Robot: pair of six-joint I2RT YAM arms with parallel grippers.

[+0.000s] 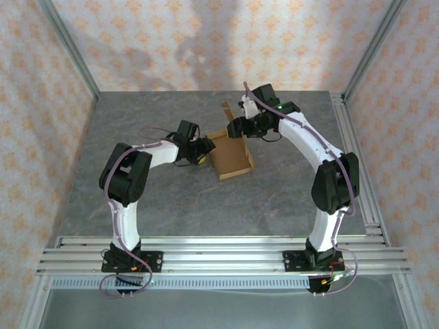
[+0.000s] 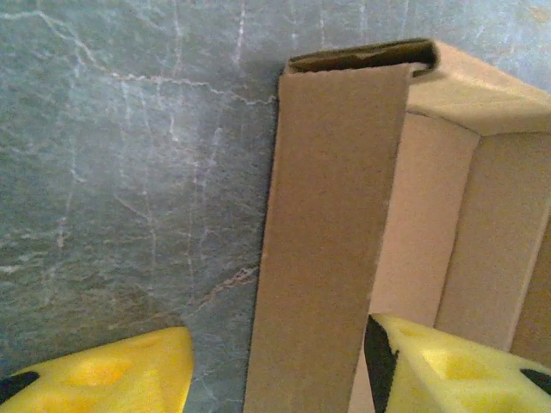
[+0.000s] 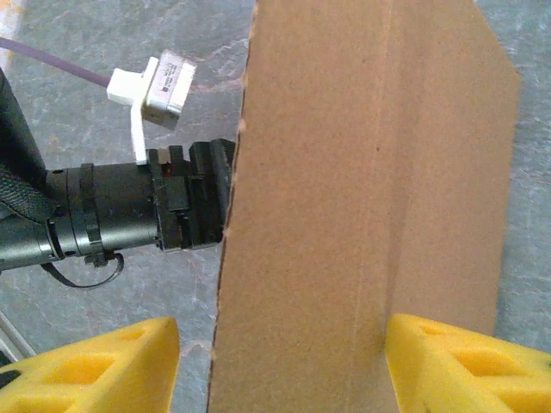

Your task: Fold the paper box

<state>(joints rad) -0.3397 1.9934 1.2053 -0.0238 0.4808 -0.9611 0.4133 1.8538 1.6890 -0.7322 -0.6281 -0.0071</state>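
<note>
Robot lab cell: aluminium frame [image 1: 68, 48], patterned wall panels [image 1: 206, 41], grey stone-look table [image 1: 178, 199], arms [image 1: 127, 178] on rails [image 1: 219, 250].

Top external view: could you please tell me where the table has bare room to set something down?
The table lies bare in the wide near strip between the paper box and the base rails, and in the far-left corner beyond the left arm. It is crowded mid-table, where the left end effector and right end effector flank the box.
</note>
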